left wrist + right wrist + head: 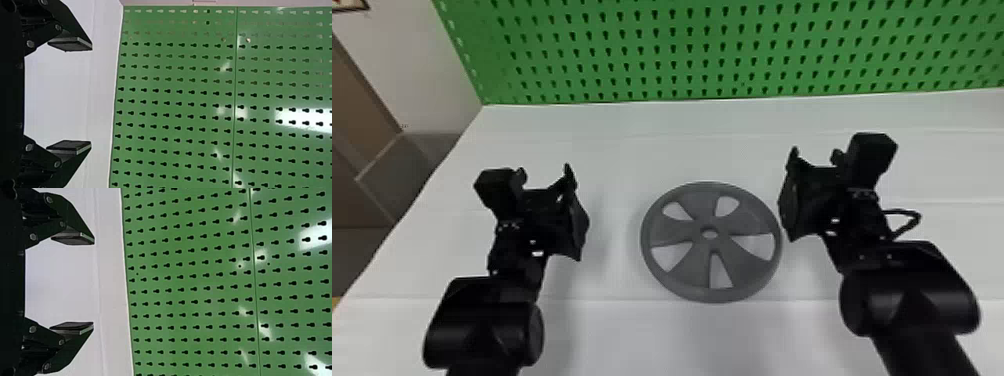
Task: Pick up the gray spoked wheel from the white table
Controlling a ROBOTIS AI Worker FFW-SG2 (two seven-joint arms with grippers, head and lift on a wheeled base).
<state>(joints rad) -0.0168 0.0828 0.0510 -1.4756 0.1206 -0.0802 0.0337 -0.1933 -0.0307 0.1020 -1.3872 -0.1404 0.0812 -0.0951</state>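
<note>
The gray spoked wheel [691, 266] lies flat on the white table [612, 330], between the two arms in the head view. My left gripper [574, 212] is held above the table to the left of the wheel, a gap apart from it. Close by the wheel's right rim is my right gripper [789, 195]; it is held above the table and they do not touch. In the left wrist view the left gripper [91, 95] stands open with nothing between its fingers. The right gripper [94, 283] is likewise open and holds nothing in the right wrist view.
A green pegboard [682, 55] rises along the table's back edge. Bare table surface lies behind the wheel and in front of it. At the far left the table's edge drops to a gray floor [407, 165], with a brown panel [357, 100] beyond.
</note>
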